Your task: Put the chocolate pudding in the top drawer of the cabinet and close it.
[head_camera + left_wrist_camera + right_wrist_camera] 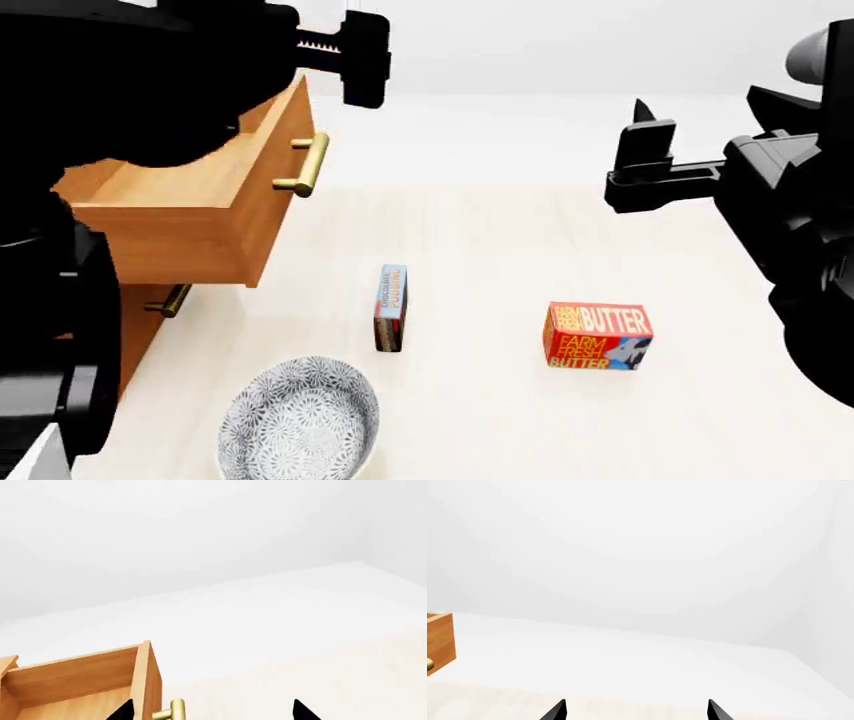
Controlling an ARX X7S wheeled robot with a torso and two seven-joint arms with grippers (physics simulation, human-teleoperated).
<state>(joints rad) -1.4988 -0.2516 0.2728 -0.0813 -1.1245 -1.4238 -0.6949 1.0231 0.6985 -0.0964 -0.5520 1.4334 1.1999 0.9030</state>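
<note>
The chocolate pudding (390, 307), a thin blue and brown box, stands on its edge on the pale table in front of the cabinet (134, 330). The top drawer (200, 215) is pulled out, its brass handle (304, 165) facing the table. My left gripper (350, 50) hovers open above the drawer's front. In the left wrist view the handle (175, 711) shows between the left gripper's (213, 714) spread tips beside the drawer (80, 680). My right gripper (643, 150) hangs open and empty, high over the table's right side, with only table between the right gripper's (636, 712) tips.
A red-orange butter box (597, 336) lies to the right of the pudding. A patterned grey bowl (298, 420) sits near the table's front, below the drawer. The lower drawer's handle (167, 300) shows under the open one. A corner of the cabinet (440, 642) edges the right wrist view.
</note>
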